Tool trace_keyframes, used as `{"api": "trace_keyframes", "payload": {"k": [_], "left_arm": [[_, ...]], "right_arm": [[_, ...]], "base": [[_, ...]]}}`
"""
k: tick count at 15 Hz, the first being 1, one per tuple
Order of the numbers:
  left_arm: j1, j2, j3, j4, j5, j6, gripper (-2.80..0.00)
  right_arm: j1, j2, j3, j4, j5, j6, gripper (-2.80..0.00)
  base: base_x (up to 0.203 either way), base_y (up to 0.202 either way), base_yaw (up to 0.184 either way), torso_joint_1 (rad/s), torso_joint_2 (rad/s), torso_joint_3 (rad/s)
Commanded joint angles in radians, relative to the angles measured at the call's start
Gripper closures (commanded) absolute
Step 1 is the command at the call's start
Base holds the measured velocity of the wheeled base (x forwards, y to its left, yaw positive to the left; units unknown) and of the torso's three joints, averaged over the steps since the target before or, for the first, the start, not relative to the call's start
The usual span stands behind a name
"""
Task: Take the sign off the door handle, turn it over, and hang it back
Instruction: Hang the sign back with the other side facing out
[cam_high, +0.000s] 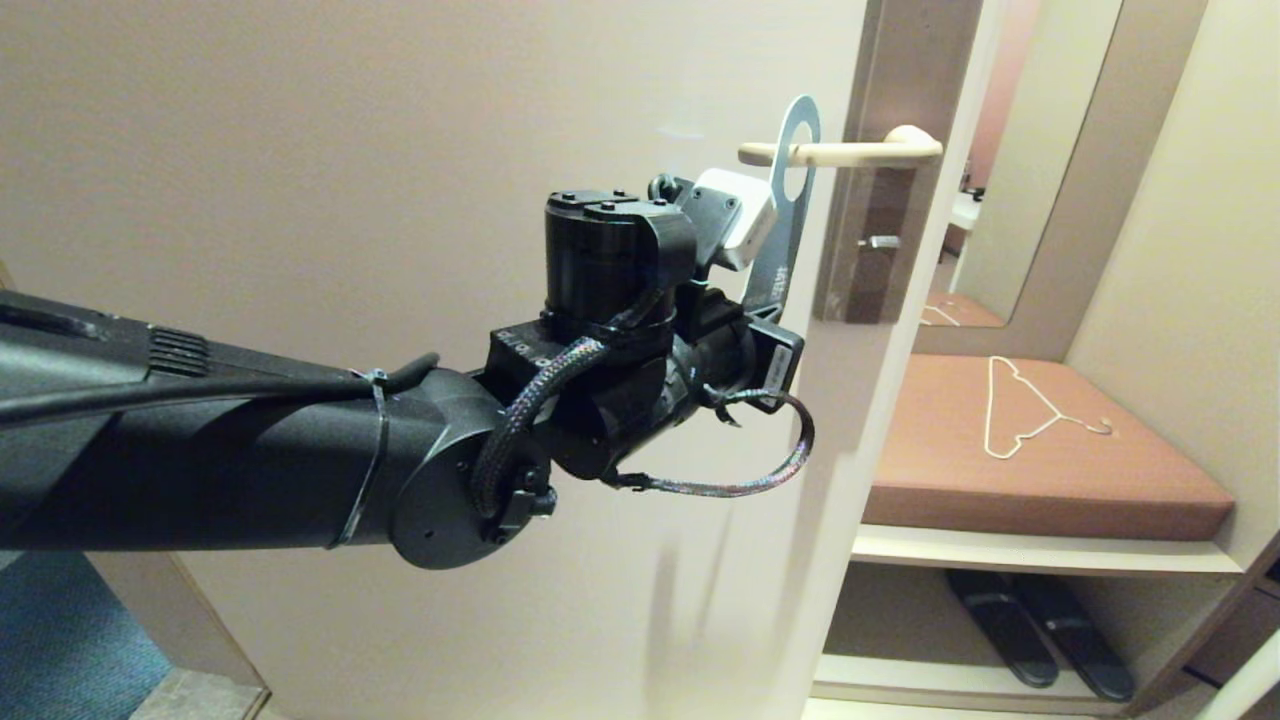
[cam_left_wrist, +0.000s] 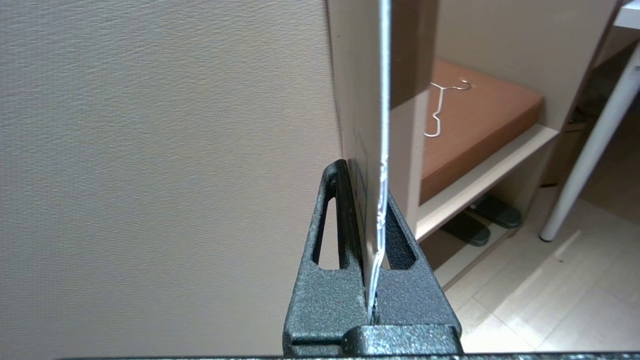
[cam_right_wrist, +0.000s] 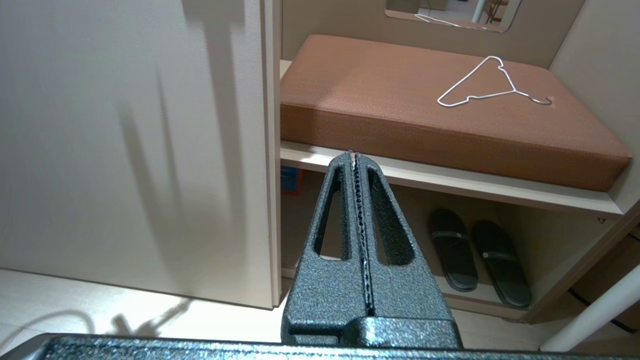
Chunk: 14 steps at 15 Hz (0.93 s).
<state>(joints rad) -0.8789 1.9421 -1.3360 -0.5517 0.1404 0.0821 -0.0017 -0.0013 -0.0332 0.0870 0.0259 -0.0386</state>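
The sign (cam_high: 797, 205) hangs edge-on at the pale door (cam_high: 400, 120), and its light blue face shows. Its top hole rings the cream door handle (cam_high: 860, 153), whose lever passes through it. My left gripper (cam_high: 768, 298) reaches in from the left and is shut on the sign's lower part. In the left wrist view the thin card, the sign (cam_left_wrist: 362, 100), stands clamped between the left gripper's (cam_left_wrist: 367, 200) black fingers (cam_left_wrist: 330, 280). My right gripper (cam_right_wrist: 356, 159) is shut with nothing in it, low down beside the door's edge and pointing at the shelf; it is out of the head view.
Right of the door's edge, a brown cushioned bench (cam_high: 1040, 470) carries a thin white wire hanger (cam_high: 1030, 405). Black slippers (cam_high: 1040, 625) lie on the shelf under it. A brownish-grey plate (cam_high: 880, 250) backs the handle. A white leg (cam_left_wrist: 590, 150) stands on the floor.
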Motion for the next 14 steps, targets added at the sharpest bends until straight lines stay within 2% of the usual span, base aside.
{"api": "trace_keyframes", "payload": {"k": [1,9,14], "left_arm": [[-0.011,0.001,0.0,-0.005,0.001,-0.001,-2.8],[-0.031,-0.02,0.001,-0.007,-0.004,-0.016,-2.8],[-0.012,-0.078,0.022,0.017,-0.003,-0.016,-2.8]], "right_arm": [[0.0,0.001,0.001,0.0,0.0,0.0,0.0],[0.0,0.001,0.0,0.0,-0.001,-0.001,0.0],[0.0,0.001,-0.001,0.0,0.0,0.0,0.0]], "base": [[0.0,0.0,0.0,0.0,0.0,0.0],[0.0,0.0,0.0,0.0,0.0,0.0],[0.0,0.0,0.0,0.0,0.0,0.0]]}}
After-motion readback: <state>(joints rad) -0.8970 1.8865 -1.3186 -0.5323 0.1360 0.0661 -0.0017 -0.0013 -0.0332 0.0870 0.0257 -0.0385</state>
